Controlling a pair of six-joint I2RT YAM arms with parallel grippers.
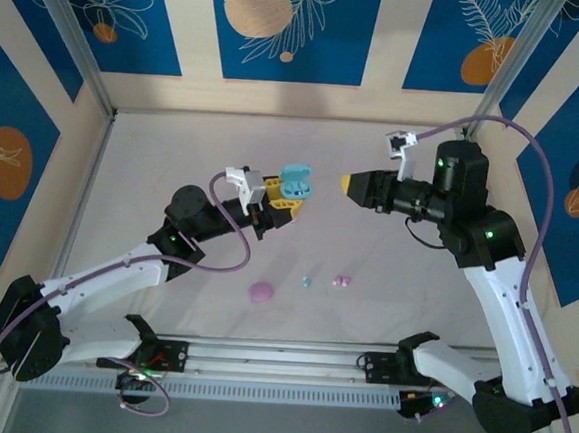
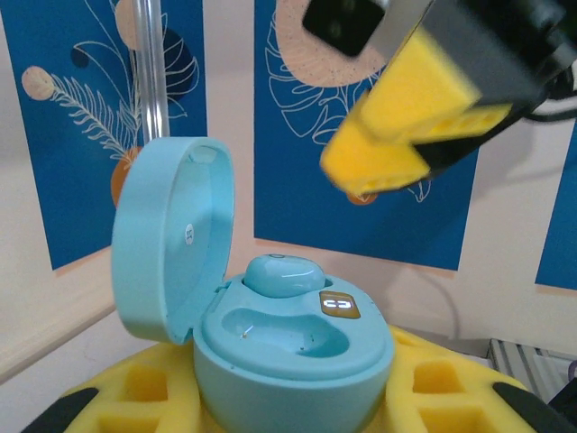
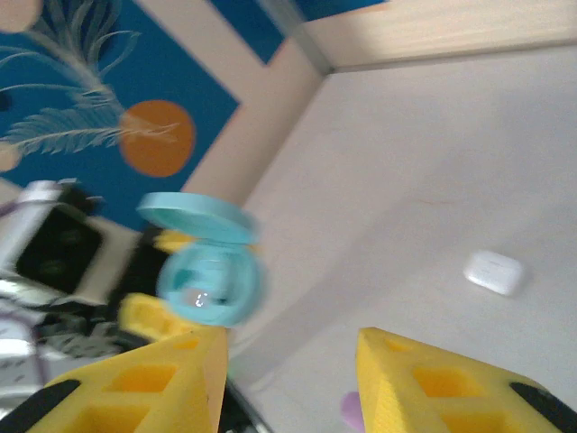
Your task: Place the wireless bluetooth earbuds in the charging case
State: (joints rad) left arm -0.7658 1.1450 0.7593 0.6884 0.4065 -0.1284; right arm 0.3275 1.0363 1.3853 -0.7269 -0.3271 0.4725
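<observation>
Left fingers (image 2: 135,397), yellow, along the lower edge of the left wrist view: clenched on the base of the teal charging case (image 2: 293,361), which is held raised above the surface (image 1: 175,147) at the centre of the top view.

Lid (image 2: 171,239): swung open, standing upright at the left of the case.

Seated earbud (image 2: 281,275), teal: in the rear pocket. Front pocket (image 2: 279,334): empty.

Right fingers (image 3: 162,379), yellow: spread apart with nothing between them. They point at the case from the right of the top view, near it but not touching.

Loose teal earbud (image 1: 307,280) and pink earbuds (image 1: 342,280): on the surface, lower middle of the top view, near each other. Pink case (image 1: 261,293): to their left. White case (image 3: 494,271): right of the right wrist view.

Hazards, judged:
- A nudge from the right fingers could twist the case or knock the lid, since only its base is gripped.
- The tiny loose earbud may skid or squirt out of a pinch.
- A tilted earbud would sit proud of the pocket.

Room: broad bare surface in the upper half of the top view. The loose pieces lie close to the rail (image 1: 288,362) at the bottom, where reach looks cramped. Walls close in the other sides.
</observation>
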